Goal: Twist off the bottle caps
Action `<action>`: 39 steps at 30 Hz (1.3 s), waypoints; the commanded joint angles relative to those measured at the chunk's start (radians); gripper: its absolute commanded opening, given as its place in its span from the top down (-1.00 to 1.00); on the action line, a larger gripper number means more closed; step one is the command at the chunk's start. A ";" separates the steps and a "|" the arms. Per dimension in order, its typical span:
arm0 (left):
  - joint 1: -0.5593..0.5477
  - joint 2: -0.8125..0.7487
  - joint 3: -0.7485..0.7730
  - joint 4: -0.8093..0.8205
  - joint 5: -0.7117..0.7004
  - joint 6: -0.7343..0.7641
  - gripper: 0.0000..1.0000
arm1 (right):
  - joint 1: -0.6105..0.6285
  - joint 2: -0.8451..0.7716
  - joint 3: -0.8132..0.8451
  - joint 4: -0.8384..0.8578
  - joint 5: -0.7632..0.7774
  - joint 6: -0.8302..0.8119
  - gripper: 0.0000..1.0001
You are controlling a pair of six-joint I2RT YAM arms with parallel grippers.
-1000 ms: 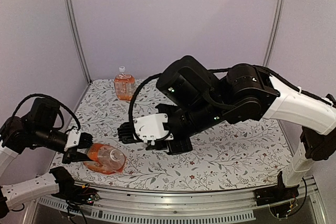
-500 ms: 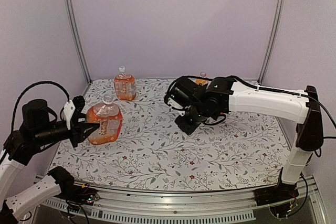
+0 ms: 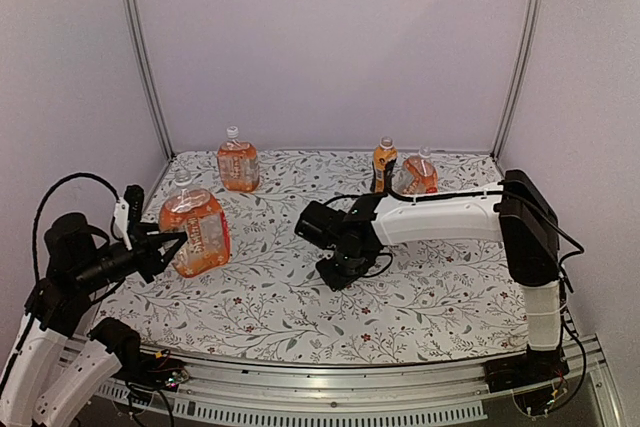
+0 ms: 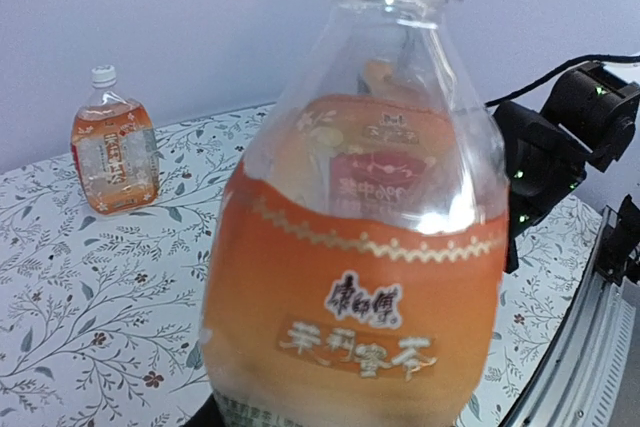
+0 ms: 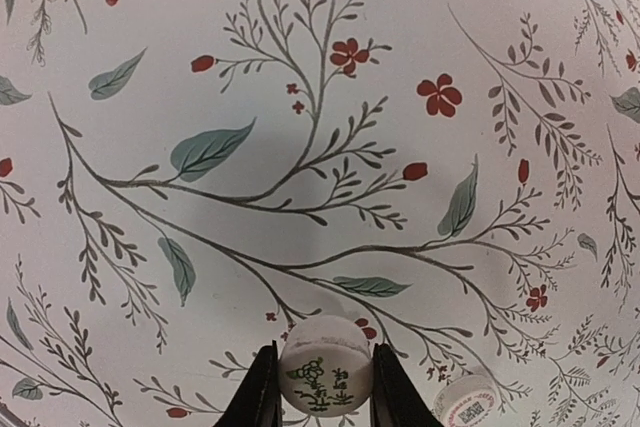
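Right wrist: right end effector (image 5: 322, 397) is pinching a removed bottle cap (image 5: 325, 365) over the desk (image 5: 300, 147) (another cap (image 5: 465, 402) lying beside); left end effector (image 3: 168, 242) is clamping the bottle (image 3: 197, 230); releasing is probably coming next.

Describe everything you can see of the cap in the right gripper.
The cap is small, round, white plastic with a green print on its top face, which faces the wrist camera. The right gripper's two black fingers pinch its sides, over the floral tablecloth. A second cap lies close beside it.
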 commanded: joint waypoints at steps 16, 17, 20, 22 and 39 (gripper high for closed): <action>0.058 -0.043 -0.053 0.112 0.203 -0.031 0.66 | -0.008 -0.013 0.049 0.023 -0.070 0.024 -0.64; 0.058 -0.044 -0.056 0.118 0.223 -0.035 0.65 | -0.006 -0.053 0.058 0.033 -0.085 0.001 -0.64; 0.060 -0.043 -0.068 0.150 0.323 -0.053 0.64 | 0.030 -0.150 0.071 0.129 -0.209 -0.142 -0.62; 0.060 -0.042 -0.079 0.179 0.390 -0.070 0.63 | 0.062 -0.244 0.069 0.234 -0.386 -0.257 -0.63; 0.065 -0.039 -0.107 0.243 0.556 -0.099 0.61 | 0.146 -0.049 0.499 0.475 -0.593 -0.284 -0.92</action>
